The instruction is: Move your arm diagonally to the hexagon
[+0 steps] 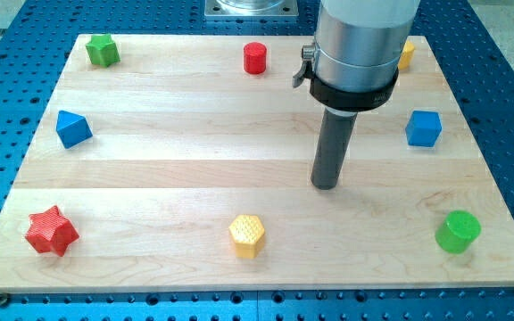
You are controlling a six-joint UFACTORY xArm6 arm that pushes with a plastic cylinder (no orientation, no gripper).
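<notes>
tip: my tip (326,185) sits on the table, a bit right of centre, touching no block.
rod: dark, straight, upright; hangs from a big grey cylinder (360,40) with a black band, which comes in from the view's top.
fingers: none on this rig, just the rod, so nothing is held or clamped.
yellow hexagon: the yellow hexagon (247,235) is near the view's bottom edge, centre. From my tip it is at about 8 o'clock, well apart, on a diagonal down-left.
table: pale wooden table (177,169) lying on a blue perforated base (7,125).
red cylinder: the red cylinder (255,57) is at the view's top, centre. About 11 o'clock from my tip, well apart.
green star: the green star (103,50) is in the top-left corner, about 10 o'clock from my tip, far off.
blue triangle: the blue triangle (72,128) is at the left edge, mid height, roughly 9 to 10 o'clock from my tip.
red star: the red star (52,231) is in the bottom-left corner, roughly 8 to 9 o'clock from my tip, left of the yellow hexagon, well apart from it.
blue cube: the blue cube (423,127) is on the right side, about 2 o'clock from my tip.
green cylinder: the green cylinder (458,231) is in the bottom-right corner, about 4 o'clock from my tip.
yellow block: a yellow block (407,55) is at top right, mostly hidden behind the grey cylinder; shape cannot be made out.
</notes>
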